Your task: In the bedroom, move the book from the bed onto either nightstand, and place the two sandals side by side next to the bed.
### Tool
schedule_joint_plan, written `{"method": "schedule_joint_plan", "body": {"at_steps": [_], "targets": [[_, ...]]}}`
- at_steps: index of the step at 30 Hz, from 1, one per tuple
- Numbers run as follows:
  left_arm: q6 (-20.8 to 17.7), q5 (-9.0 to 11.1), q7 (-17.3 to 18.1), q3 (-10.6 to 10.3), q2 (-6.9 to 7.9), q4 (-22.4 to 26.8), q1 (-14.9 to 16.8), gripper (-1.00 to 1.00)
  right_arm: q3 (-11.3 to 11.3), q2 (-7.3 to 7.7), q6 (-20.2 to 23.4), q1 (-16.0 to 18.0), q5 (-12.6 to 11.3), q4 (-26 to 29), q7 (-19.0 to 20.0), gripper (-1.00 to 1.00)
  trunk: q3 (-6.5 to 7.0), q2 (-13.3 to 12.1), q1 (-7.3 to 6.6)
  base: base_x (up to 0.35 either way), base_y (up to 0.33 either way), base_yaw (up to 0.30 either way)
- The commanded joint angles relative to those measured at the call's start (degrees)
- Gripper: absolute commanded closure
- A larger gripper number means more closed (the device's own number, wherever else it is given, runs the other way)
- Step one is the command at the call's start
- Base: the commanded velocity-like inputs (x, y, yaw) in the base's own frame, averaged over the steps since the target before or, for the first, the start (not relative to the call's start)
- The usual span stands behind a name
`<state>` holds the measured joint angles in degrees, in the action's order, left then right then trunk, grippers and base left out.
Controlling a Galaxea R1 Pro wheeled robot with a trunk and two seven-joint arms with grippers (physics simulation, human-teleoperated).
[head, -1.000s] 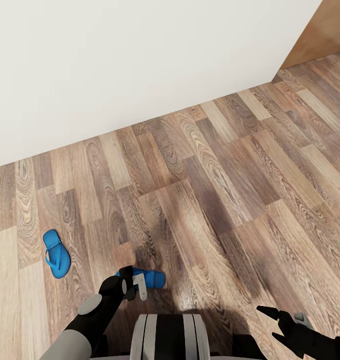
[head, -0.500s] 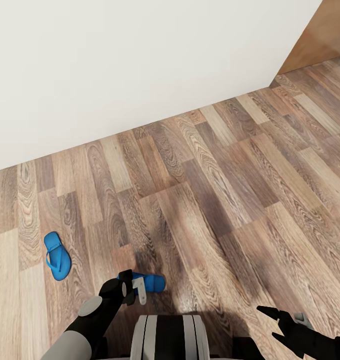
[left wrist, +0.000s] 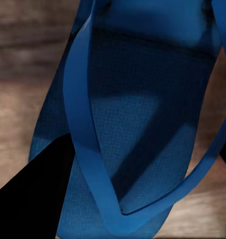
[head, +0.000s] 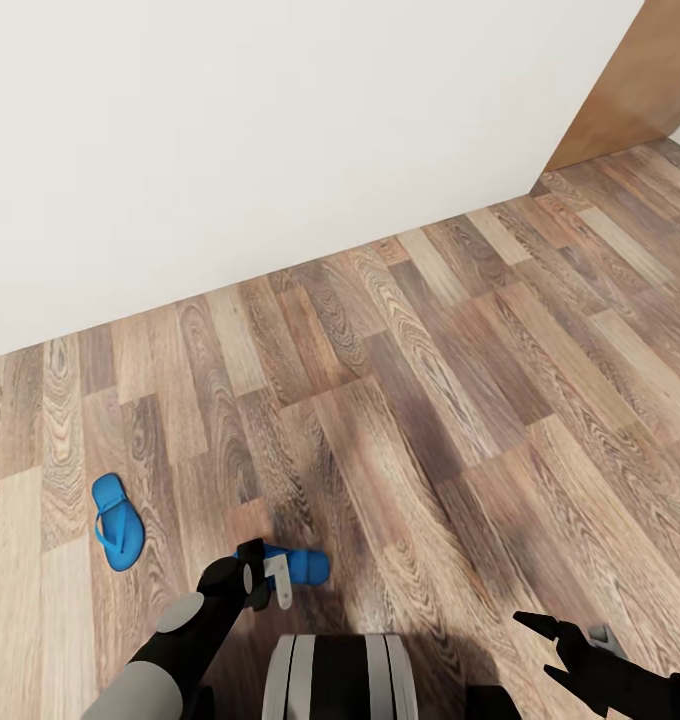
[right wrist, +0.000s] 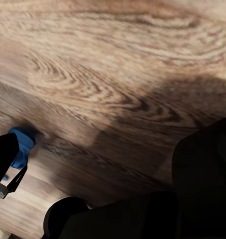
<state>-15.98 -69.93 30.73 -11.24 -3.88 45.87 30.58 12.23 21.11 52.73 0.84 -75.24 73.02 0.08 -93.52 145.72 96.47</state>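
Head view, wood-plank floor (head: 450, 400) meeting white wall (head: 230, 130), two blue sandals, one (head: 117, 521) lying free, left gripper (head: 270, 577) jaws clamped on the other (head: 298, 565), right gripper (head: 560, 640) jaws apart.

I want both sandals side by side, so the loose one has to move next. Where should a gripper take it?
Probably by an edge of the sole. The loose sandal lies flat on the floor, straps up, apart from the one at the left gripper. Come from above, jaws across the narrower heel end; the thin straps look a poorer hold.
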Motion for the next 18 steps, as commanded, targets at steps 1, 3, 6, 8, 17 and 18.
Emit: {"method": "schedule_joint_plan", "body": {"at_steps": [1, 3, 6, 8, 17, 18], "targets": [[-0.28, -0.23, 0.3, -0.1, 0.01, 0.09, 0.01, 1.0, 0.07, -0.01, 0.27, 0.02, 0.0, 0.01, 0.01, -1.0, 0.2, 0.0, -0.03, 0.0, 0.0, 0.0], [-0.28, -0.24, 0.3, -0.1, 0.01, 0.09, 0.01, 1.0, 0.07, 0.03, 0.28, 0.03, 0.0, 0.01, 0.01, -1.0, 0.64, -0.03, -0.08, 0.0, 0.0, 0.0], [-0.28, -0.26, 0.3, -0.1, 0.01, 0.09, 0.01, 1.0, 0.07, 0.01, 0.27, 0.04, 0.0, 0.01, 0.01, -1.0, 1.3, -0.07, -0.16, 0.0, 0.0, 0.0], [-0.28, -0.25, 0.3, -0.1, 0.01, 0.09, 0.01, 1.0, 0.07, 0.02, 0.27, 0.04, 0.0, 0.01, 0.01, -1.0, 1.75, -0.1, -0.21, 0.0, 0.0, 0.0], [-0.28, -0.22, 0.3, -0.04, 0.01, 0.09, 0.01, 1.0, 0.07, -0.01, 0.28, 0.03, 0.0, 0.01, 0.01, -1.0, 3.74, -0.22, -0.44, 0.0, 0.0, 0.0], [-0.28, -0.22, 0.3, -0.04, 0.01, 0.09, 0.01, 1.0, 0.07, -0.01, 0.28, 0.04, 0.0, 0.01, 0.01, -1.0, 3.96, -0.23, -0.47, 0.0, 0.0, 0.0]]}}
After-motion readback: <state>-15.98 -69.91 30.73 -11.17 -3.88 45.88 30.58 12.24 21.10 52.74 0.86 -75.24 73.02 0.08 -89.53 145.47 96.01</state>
